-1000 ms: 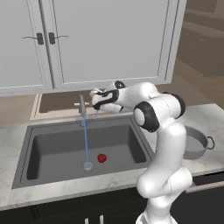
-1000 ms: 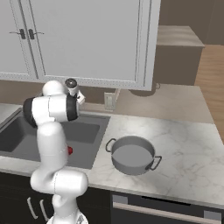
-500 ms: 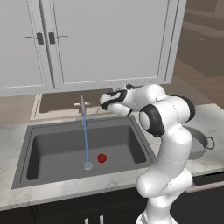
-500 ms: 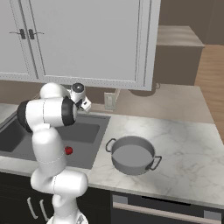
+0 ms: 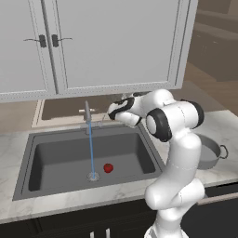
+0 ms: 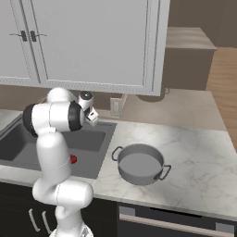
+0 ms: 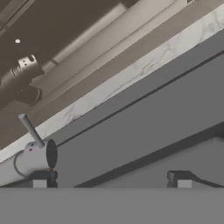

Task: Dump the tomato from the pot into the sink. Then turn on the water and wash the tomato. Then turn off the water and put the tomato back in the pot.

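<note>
The tomato lies on the floor of the sink, just right of the drain; it also peeks out beside my arm. The water falls in a thin blue stream from the faucet onto the drain. My gripper hangs over the sink's back edge, a little right of the faucet, open and holding nothing. In the hand view its fingertips stand wide apart, with the faucet's handle at the left. The pot sits empty on the counter right of the sink.
White wall cabinets hang above the sink. A marble counter runs around the basin and under the pot. A wall socket sits behind the counter. The sink's back wall lies ahead of the fingers.
My gripper has drawn back to the right, away from the faucet. The water keeps running and the tomato has stayed put.
</note>
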Motion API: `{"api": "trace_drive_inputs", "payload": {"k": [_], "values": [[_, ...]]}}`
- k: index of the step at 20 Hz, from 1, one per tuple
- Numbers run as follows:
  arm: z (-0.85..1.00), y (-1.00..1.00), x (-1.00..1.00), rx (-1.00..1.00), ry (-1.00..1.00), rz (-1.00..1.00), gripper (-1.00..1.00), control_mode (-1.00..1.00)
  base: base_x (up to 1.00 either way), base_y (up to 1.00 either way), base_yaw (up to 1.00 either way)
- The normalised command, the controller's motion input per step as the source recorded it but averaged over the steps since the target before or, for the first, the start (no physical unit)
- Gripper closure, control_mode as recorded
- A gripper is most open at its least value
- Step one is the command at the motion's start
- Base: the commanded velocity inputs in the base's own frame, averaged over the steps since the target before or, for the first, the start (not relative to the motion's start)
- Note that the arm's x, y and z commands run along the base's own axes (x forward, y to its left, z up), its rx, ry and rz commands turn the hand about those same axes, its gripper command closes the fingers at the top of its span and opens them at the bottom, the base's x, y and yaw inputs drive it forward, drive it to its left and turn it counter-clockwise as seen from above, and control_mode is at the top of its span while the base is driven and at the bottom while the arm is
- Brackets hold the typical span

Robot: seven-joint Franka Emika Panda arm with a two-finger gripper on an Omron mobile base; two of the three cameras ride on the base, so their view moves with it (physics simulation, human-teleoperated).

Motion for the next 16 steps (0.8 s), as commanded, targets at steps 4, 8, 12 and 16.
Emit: {"api": "trace_drive_inputs", "payload": {"k": [4, 8, 12, 16], "values": [[-0.22, 0.15, 0.01, 0.0, 0.13, 0.0, -1.0, -1.0, 0.0, 0.0, 0.0], [-0.03, 0.2, 0.07, 0.0, 0.09, 0.0, -1.0, -1.0, 0.0, 0.0, 0.0], [0.0, 0.18, 0.19, 0.0, 0.07, 0.0, -1.0, -1.0, 0.0, 0.0, 0.0], [-0.01, 0.13, 0.24, 0.0, 0.04, 0.0, -1.0, -1.0, 0.0, 0.0, 0.0]]}}
